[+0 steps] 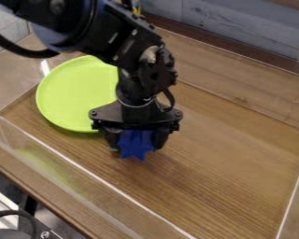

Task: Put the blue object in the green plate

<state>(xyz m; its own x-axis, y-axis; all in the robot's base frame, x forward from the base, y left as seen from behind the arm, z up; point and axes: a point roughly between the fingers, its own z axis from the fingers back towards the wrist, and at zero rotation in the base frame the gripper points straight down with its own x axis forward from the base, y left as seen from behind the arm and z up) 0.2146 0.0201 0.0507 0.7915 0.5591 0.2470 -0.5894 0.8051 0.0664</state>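
The blue object (137,147) hangs between the black fingers of my gripper (135,140), just above the wooden tabletop, and only its lower part shows below the fingers. The gripper points steeply down and is shut on the block across its width. The green plate (64,93) lies flat on the table to the left, and its right edge is hidden behind my arm. The block is just right of and nearer to the camera than the plate's rim.
A clear plastic wall (40,154) runs along the near left side of the wooden table (227,159). A raised table edge and a grey wall (258,33) close off the back. My dark arm (90,33) reaches in from the upper left over the plate.
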